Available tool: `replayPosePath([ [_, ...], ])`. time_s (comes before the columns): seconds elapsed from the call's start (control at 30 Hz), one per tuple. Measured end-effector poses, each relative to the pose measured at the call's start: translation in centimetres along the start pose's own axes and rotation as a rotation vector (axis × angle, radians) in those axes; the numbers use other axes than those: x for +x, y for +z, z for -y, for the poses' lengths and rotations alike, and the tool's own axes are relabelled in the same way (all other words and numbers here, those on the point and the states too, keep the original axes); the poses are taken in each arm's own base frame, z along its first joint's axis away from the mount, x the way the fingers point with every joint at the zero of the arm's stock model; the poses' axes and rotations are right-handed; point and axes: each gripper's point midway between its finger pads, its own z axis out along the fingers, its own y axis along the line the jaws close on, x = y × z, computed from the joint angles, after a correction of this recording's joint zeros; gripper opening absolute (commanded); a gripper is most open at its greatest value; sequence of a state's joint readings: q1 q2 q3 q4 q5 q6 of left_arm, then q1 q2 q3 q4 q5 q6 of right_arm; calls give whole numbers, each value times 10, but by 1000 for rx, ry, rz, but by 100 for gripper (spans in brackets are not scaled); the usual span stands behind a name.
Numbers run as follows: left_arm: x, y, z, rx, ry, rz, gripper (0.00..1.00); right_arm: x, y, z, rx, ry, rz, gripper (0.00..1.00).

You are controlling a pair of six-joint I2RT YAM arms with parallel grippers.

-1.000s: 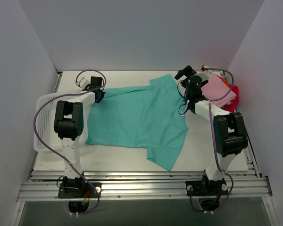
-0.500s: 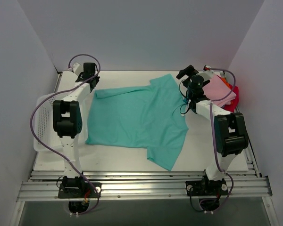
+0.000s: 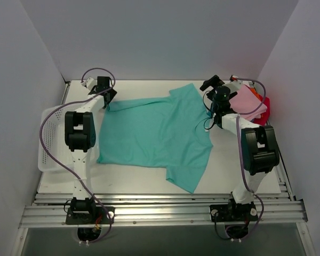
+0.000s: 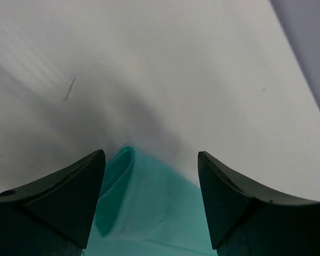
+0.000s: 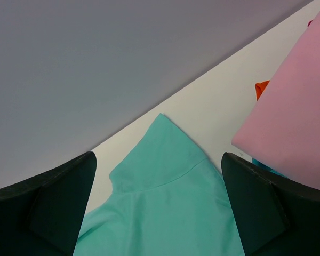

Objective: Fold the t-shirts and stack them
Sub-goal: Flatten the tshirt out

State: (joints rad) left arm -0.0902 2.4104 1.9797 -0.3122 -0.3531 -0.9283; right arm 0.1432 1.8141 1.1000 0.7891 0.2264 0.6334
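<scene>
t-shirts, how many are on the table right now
5. One teal-green shirt lies spread flat in the middle. Four are piled at the far right: pink on top, red beneath, orange and teal-blue slivers peeking out. More may be hidden underneath.

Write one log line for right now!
teal-green t-shirt: spread flat | left gripper: open, at its corner | right gripper: open, near a sleeve | folded stack: far right

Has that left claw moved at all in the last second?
Yes. The left gripper has shifted toward the table's far edge, and now stands open above the teal-green t-shirt's corner.
</scene>
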Motion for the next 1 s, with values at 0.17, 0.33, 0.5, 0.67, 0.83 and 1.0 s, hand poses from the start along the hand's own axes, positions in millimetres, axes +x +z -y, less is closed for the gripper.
replayPosePath([
  [0.17,24,-37,-22,-34,39,-38,82,5,1,2,-2,2,-10,100],
  [0.33,13,-74,-8,20,38,-3,82,9,2,0,-12,12,-23,100],
  [0.5,0,-86,-7,33,22,40,81,9,2,-2,-21,20,-23,100],
  [0.67,3,-84,-12,24,25,35,79,8,2,-2,-23,21,-23,100],
  [0.83,7,-81,-16,16,29,28,77,8,2,-2,-23,23,-23,100],
  [1.0,17,-72,-21,4,38,8,76,7,3,0,-18,25,-20,100],
])
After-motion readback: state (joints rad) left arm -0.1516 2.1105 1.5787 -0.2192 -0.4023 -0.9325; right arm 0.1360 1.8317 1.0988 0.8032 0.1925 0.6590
